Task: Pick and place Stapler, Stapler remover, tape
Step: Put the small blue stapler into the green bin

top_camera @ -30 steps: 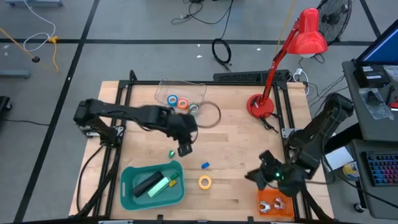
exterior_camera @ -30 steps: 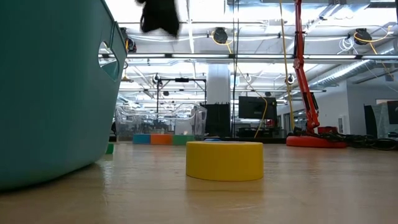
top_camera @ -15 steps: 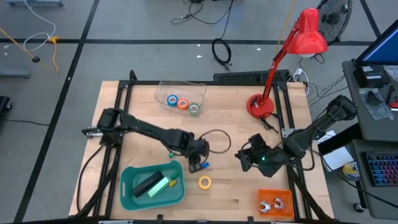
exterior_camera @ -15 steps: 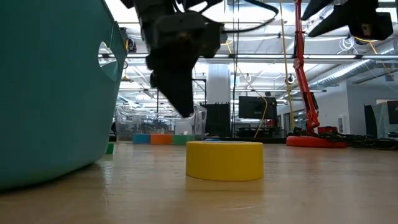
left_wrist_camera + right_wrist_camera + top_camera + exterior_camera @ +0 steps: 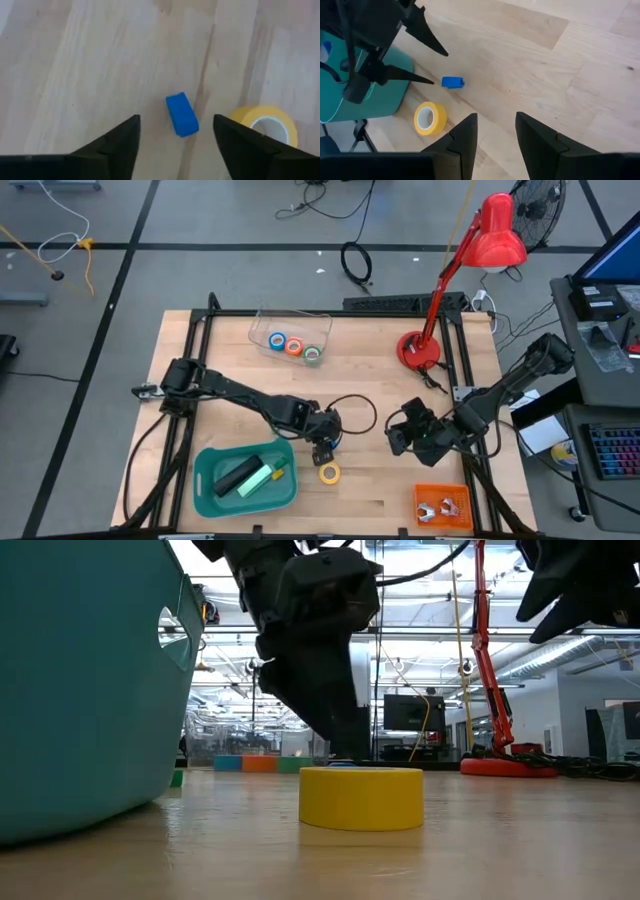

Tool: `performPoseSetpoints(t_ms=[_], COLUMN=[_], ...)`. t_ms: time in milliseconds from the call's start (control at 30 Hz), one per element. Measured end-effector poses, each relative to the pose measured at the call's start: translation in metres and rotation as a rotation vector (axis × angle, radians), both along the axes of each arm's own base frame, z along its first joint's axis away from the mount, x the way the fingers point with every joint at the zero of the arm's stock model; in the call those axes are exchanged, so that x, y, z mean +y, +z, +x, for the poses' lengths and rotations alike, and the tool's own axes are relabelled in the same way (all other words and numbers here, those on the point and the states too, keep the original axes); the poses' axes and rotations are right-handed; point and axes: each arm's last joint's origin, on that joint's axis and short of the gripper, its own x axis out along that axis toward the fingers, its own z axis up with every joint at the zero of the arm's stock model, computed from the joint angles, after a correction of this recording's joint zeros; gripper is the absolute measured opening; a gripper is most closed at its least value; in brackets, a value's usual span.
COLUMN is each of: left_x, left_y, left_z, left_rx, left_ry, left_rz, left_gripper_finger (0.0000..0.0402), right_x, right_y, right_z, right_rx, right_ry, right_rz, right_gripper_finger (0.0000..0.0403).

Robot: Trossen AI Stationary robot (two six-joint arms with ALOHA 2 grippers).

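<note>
So the yellow tape roll (image 5: 329, 473) is lying flat on the counter (image 5: 380, 395), hole up, just right of the teal bin (image 5: 205, 480) that already has the dark stapler-looking thing in it. Three more rolls, blue, orange and green, sit in the clear tray (image 5: 262, 325) way up at the far edge, well apart from everything happening here.

In the overhead view my left pincer (image 5: 322, 448) sits right above the yellow roll, around its 12 o'clock and a hair toward 11. So the roll is at my 6 o'clock, close but not touching. My fingers are spread wide and holding nothing. Straight between them is a little solid blue block (image 5: 181, 115), not a tape ring; the roll (image 5: 266, 122) peeks in just outside one finger. So I'm lined up on the wrong thing if tape is the goal. I'd guess I need a short nudge toward the roll before closing.

A ring has no long axis, so approach angle barely matters; I'd just straddle the rim.

My right pincer (image 5: 398, 440) hangs at the roll's 2 o'clock, noticeably farther off, partly open and empty. Left is clearly the nearer one.
</note>
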Motion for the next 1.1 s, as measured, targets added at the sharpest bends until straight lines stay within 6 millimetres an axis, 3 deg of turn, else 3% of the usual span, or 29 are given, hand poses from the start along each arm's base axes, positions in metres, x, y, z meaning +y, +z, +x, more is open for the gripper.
performPoseSetpoints(t_ms=[200, 600, 900, 1100], left_x=[-0.005, -0.007, -0.007, -0.005], left_y=[-0.017, -0.028, -0.028, -0.042], left_z=[0.001, 0.006, 0.009, 0.011], left_rx=[0.050, 0.050, 0.021, 0.054], left_ry=[-0.006, -0.008, -0.011, -0.006], left_rz=[-0.014, 0.003, 0.004, 0.003], left_gripper_finger=[0.0283, 0.0243, 0.0243, 0.0243], right_x=[0.001, 0.002, 0.002, 0.003], right_y=[-0.002, -0.001, -0.001, 0.001], right_z=[0.001, 0.002, 0.002, 0.004], right_rx=[-0.008, -0.022, -0.027, -0.058], right_ry=[0.006, 0.006, 0.007, 0.014], right_rz=[0.019, 0.023, 0.021, 0.004], right_gripper_finger=[0.0130, 0.0130, 0.0130, 0.0130])
